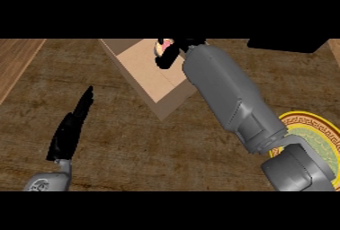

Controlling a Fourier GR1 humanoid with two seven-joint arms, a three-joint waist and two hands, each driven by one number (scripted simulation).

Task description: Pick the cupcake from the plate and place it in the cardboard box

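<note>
L robot hand (69,130) at lower left, fingers straight, pointing up, resting. R forearm stretches diagonally up from lower right; R robot hand (174,50) at top centre, fingers curled, partly hidden.

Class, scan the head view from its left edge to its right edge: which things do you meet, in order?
left hand → cardboard box → right hand, holding the cupcake above the box → plate
</note>
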